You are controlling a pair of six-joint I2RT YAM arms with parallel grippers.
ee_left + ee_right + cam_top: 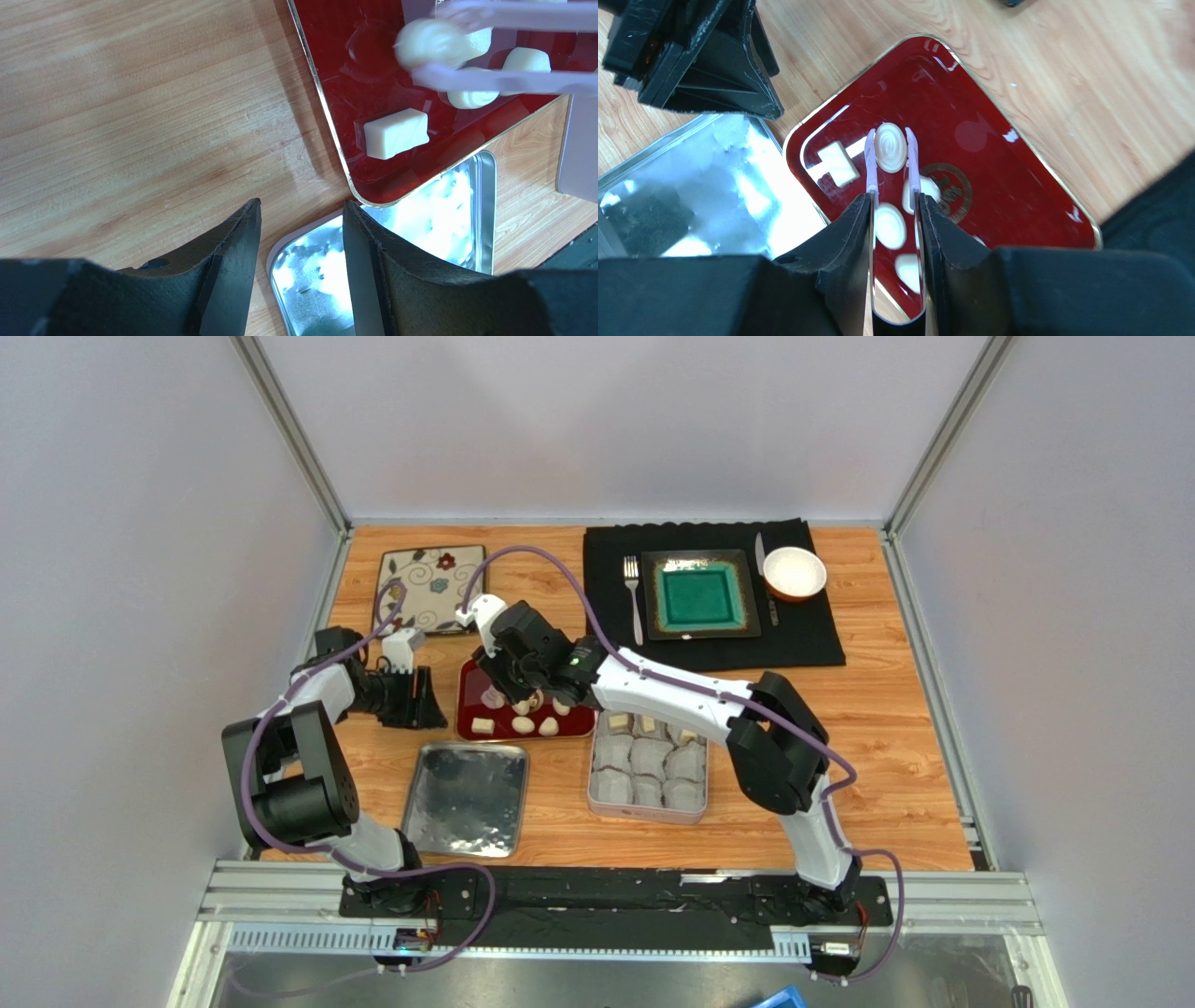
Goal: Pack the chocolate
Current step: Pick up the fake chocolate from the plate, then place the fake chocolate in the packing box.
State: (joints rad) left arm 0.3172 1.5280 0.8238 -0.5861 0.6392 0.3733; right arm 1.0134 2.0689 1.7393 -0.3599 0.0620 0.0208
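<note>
My right gripper [892, 203] is shut on a pair of pale purple tongs [871, 157]. The tong tips pinch a round cream swirl chocolate [890, 145] just above the red tray [990, 161]. Several more cream chocolates lie in the tray, among them a rectangular one [836, 162]. In the left wrist view the held chocolate [428, 42] sits between the tong arms [505, 80] over the tray [337, 91]. My left gripper [302, 210] is open and empty, beside the tray's left corner over the silver lid [393, 259]. From above, the right gripper is over the tray [477, 703] and the left one is left of it.
A tin box [648, 763] lined with white paper cups stands right of the tray. Its lid [466, 798] lies in front left. A floral plate [431, 588] is at the back left. A black mat [814, 637] holds a green plate, cutlery and a white bowl [794, 571].
</note>
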